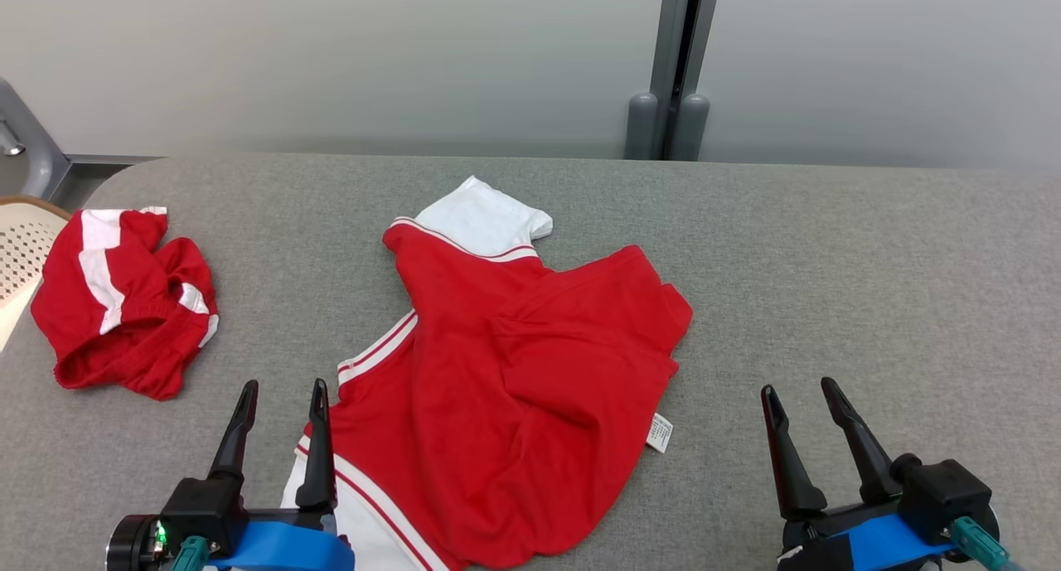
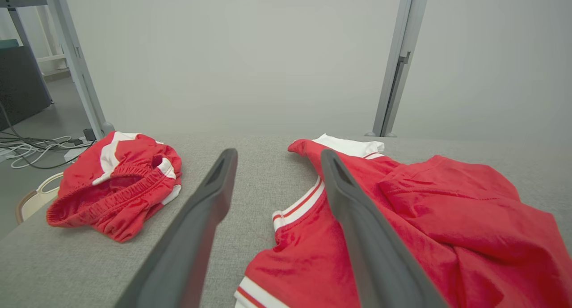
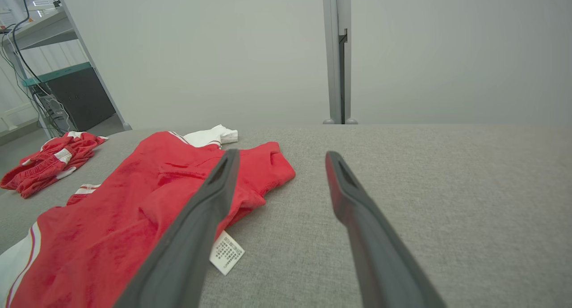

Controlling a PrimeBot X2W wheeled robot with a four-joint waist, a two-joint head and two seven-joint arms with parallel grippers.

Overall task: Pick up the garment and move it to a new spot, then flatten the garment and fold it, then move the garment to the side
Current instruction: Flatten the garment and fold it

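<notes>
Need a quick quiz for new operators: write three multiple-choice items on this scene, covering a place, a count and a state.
1. The shorts lie: A) left of the shirt; B) right of it; C) on it.
2. Garments on the table: A) one; B) two; C) three.
3. The left gripper and right gripper are: A) both open; B) both shut; C) one shut.
Answers: 1 A, shorts sit apart toward the robot's left; 2 B, shorts and shirt; 3 A, both finger pairs stand spread, holding nothing.
</notes>
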